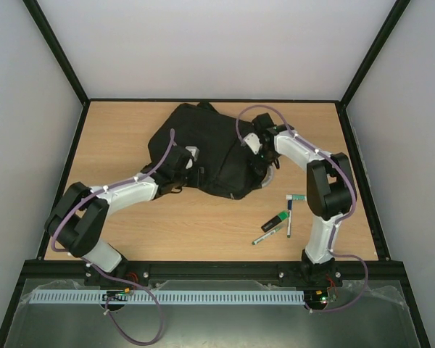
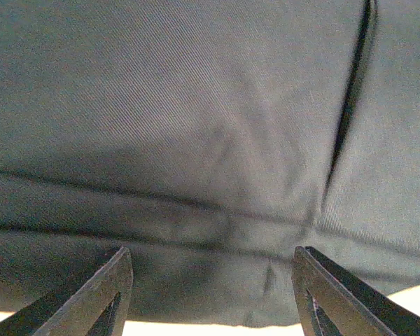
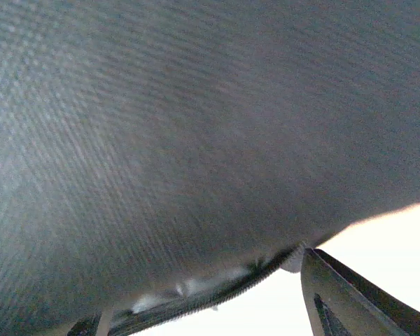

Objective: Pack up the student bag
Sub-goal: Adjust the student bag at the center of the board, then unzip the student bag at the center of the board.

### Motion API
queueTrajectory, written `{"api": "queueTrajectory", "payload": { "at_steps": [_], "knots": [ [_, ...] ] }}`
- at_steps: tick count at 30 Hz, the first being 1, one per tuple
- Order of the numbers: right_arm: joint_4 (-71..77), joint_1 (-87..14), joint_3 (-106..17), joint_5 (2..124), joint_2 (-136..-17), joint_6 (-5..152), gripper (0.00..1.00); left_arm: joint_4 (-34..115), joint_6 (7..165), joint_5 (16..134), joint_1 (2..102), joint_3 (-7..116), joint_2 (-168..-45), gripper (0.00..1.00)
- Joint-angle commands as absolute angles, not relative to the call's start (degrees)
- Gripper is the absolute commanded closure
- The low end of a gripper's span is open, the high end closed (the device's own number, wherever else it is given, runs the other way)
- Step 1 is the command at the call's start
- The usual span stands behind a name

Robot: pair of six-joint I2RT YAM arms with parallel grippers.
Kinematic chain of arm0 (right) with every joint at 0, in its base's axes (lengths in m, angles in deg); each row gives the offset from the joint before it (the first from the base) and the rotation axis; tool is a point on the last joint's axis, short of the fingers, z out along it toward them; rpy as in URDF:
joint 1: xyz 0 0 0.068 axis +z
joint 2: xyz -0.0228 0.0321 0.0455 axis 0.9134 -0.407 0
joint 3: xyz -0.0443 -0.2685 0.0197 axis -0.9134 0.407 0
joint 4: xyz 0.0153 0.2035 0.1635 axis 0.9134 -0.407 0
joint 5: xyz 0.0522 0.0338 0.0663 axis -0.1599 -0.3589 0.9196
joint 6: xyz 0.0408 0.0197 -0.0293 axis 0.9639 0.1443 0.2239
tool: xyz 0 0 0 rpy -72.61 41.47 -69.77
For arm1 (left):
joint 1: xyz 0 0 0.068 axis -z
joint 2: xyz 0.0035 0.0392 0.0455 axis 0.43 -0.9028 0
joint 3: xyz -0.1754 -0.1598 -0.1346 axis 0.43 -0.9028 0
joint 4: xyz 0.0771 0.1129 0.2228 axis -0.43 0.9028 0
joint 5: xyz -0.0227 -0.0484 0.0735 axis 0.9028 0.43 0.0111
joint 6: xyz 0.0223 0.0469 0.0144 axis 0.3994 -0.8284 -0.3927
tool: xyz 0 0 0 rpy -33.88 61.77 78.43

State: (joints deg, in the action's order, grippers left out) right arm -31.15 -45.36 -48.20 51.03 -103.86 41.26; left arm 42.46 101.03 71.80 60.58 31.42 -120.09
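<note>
Left claw, top view: the left gripper [image 1: 191, 155] is seen pressed against the left side of the student bag [image 1: 217, 163]; its jaw gap is hidden from this angle.
Right claw, top view: the right gripper [image 1: 252, 142] is seen lying on the bag's upper right part, with its jaw gap also hidden.
Bag, top view: the student bag is laid flat on the far middle of the wooden table [image 1: 130, 138], between the two arms.
Loose items, top view: a green marker [image 1: 274, 220], two pens [image 1: 267, 235] [image 1: 288, 217] and a small black and green item are laid on the table, near the bag's right side and apart from it.
Left claw, left wrist view: the jaws are held well apart, and both fingers [image 2: 101, 290] are seen at the lower edge.
Bag, left wrist view: dark fabric [image 2: 196, 126] is seen across almost the whole frame, with its hem running across between the fingers.
Right claw, right wrist view: the jaws are held wide; one finger [image 3: 350, 301] is shown plainly, while the other is barely seen at the bottom edge.
Bag, right wrist view: blurred black fabric [image 3: 196, 126] fills most of the frame, and its zip [image 3: 217, 294] is seen running between the fingers.
</note>
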Motion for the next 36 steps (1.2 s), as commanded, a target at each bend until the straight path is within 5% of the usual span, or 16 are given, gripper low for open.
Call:
{"api": "queueTrajectory", "payload": {
  "at_steps": [1,8,19,26,36],
  "knots": [
    [-29.2,-46.2,-56.8,53.6,-106.8,47.3,0.28,44.9,101.9,72.3,62.2,28.9,-119.8,0.36],
    [-31.3,-46.9,-59.5,54.1,-109.2,50.4,0.25,46.5,102.3,70.8,63.7,26.3,-113.2,0.36],
    [-33.7,-48.8,-44.3,63.0,-87.2,48.8,0.25,47.6,101.3,67.2,63.8,24.8,-103.8,0.33],
    [-30.7,-42.9,-31.9,72.3,-76.2,47.4,0.36,48.0,101.0,67.2,63.7,27.3,-104.8,0.34],
    [-23.5,-35.8,-26.8,70.0,-81.3,50.2,0.57,49.2,101.1,67.2,63.7,28.6,-103.9,0.34]
  ]
}}
